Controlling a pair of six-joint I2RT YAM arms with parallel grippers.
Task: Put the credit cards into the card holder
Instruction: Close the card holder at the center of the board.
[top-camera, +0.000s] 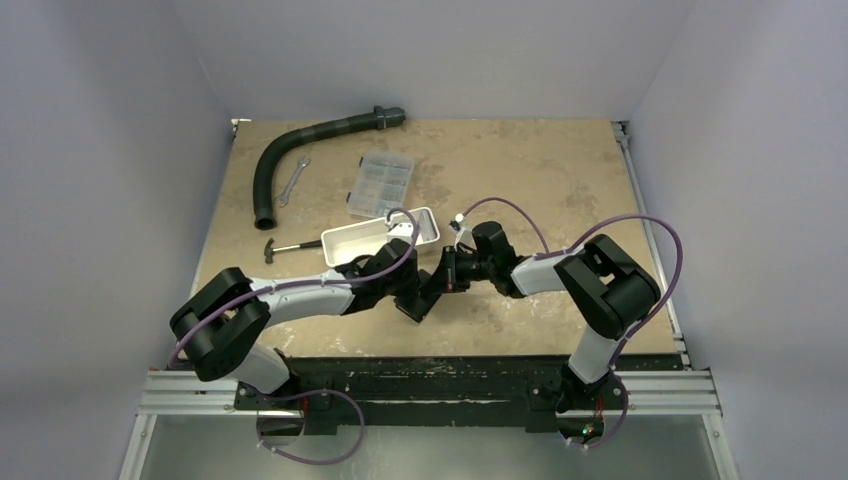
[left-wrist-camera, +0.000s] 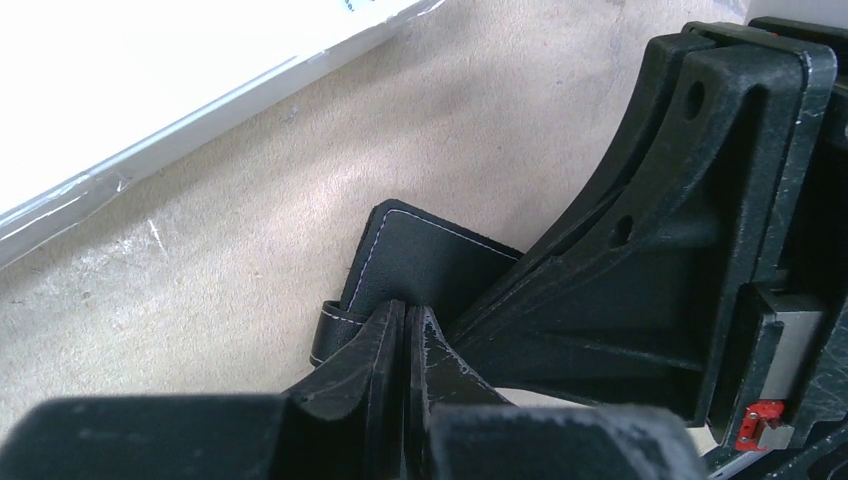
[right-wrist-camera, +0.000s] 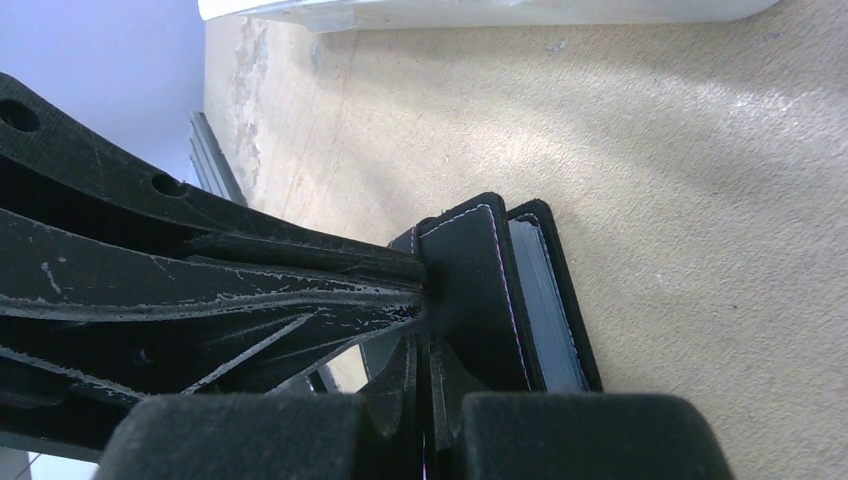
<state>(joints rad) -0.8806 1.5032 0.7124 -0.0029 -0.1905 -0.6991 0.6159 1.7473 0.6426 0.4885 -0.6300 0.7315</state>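
both jaws clamped tight on card holder (right-wrist-camera: 480, 290); lying flat, leaves slightly parted, long axis slanting near-left to far-right.

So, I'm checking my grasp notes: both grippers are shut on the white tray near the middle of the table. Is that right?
Not quite. Both are shut, but on the black card holder, not the white tray, which lies just beyond it. The left wrist view shows the left gripper pinching the holder's edge, and the right wrist view shows the right gripper pinching it too.
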